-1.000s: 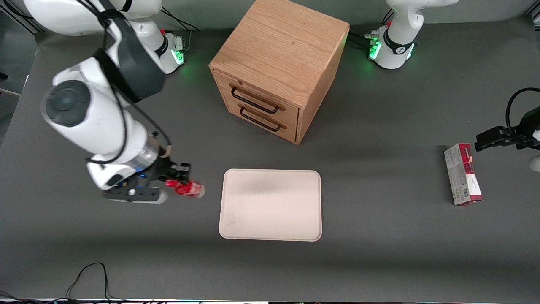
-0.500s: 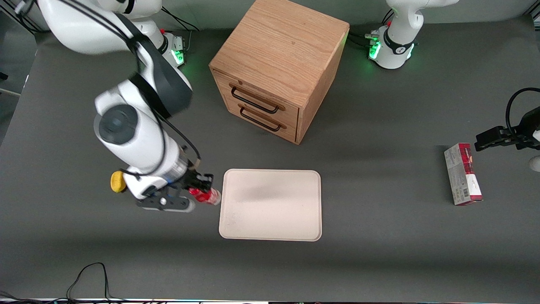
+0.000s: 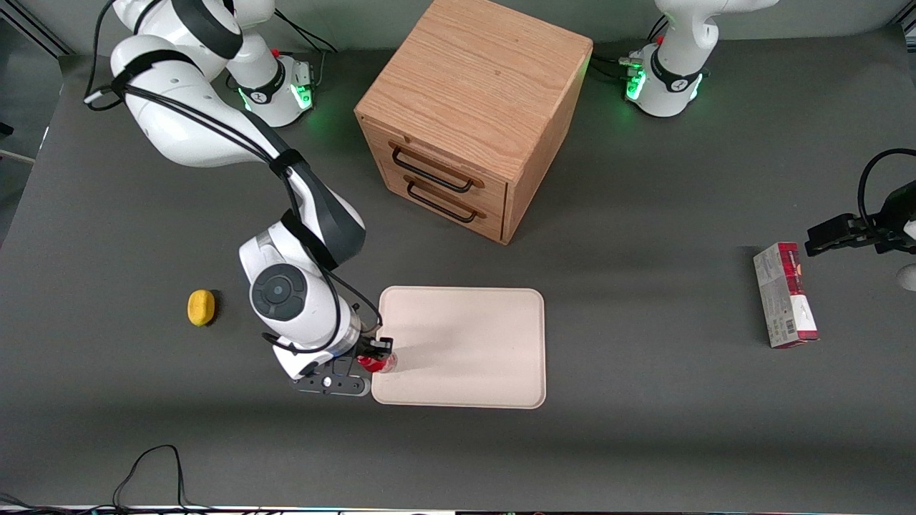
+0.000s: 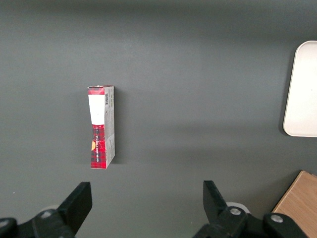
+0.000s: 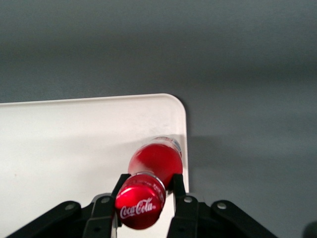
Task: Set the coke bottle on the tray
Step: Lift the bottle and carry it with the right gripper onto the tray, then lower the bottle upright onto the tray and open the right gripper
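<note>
The coke bottle [image 3: 375, 363], red cap and red label, is held upright in my right gripper [image 3: 376, 355], which is shut on it. It hangs over the corner of the cream-white tray [image 3: 465, 343] that is nearest the front camera and toward the working arm's end. In the right wrist view the bottle [image 5: 148, 186] sits between the two black fingers [image 5: 179, 193], cap toward the camera, above the tray's [image 5: 74, 144] rounded corner. I cannot tell whether its base touches the tray.
A wooden drawer cabinet [image 3: 472, 114] stands farther from the front camera than the tray. A yellow lump [image 3: 201, 307] lies on the table toward the working arm's end. A red-and-grey carton [image 3: 785, 295] lies toward the parked arm's end, also in the left wrist view [image 4: 101, 126].
My right gripper has carried the bottle from beside the yellow lump to over the tray's near corner, and nearer the front camera. The yellow lump has come into view.
</note>
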Tool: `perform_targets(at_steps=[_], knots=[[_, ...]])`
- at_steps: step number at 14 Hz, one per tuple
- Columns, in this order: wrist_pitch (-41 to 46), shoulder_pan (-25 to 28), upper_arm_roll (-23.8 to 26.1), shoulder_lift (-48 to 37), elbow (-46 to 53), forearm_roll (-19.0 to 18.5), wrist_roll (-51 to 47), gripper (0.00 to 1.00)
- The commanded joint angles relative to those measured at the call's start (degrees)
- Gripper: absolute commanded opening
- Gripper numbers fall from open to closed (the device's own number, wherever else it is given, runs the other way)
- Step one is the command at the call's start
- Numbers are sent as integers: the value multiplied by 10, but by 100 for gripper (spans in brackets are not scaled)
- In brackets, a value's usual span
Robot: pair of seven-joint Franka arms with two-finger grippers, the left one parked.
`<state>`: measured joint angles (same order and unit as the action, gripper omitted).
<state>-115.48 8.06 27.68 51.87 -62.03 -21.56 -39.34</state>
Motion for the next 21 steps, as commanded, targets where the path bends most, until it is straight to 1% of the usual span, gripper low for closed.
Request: perform_targets(at_steps=[1, 4, 5, 6, 8, 9, 10, 12, 14, 15, 17, 18, 19, 21], knots=[[-12, 7, 6, 9, 24, -17, -17, 0], [-20, 7, 5, 15, 23, -17, -14, 0], [-25, 6, 5, 17, 22, -17, -12, 6], [-30, 6, 5, 17, 22, -17, -11, 30], [-34, 6, 5, 18, 21, -18, -11, 45], [-34, 7, 4, 18, 21, -17, -11, 65], [-35, 6, 4, 18, 21, -26, -11, 100], [-37, 7, 5, 17, 13, -65, -11, 100], [-32, 7, 6, 1, 6, -66, -8, 100], [-27, 7, 5, -26, -10, -65, -5, 100], [12, 6, 4, -87, -59, -60, 21, 100], [38, 3, 2, -113, -70, -46, 39, 100], [58, 1, -12, -147, -83, -15, 60, 100], [86, 0, -77, -219, -118, 95, 128, 100]])
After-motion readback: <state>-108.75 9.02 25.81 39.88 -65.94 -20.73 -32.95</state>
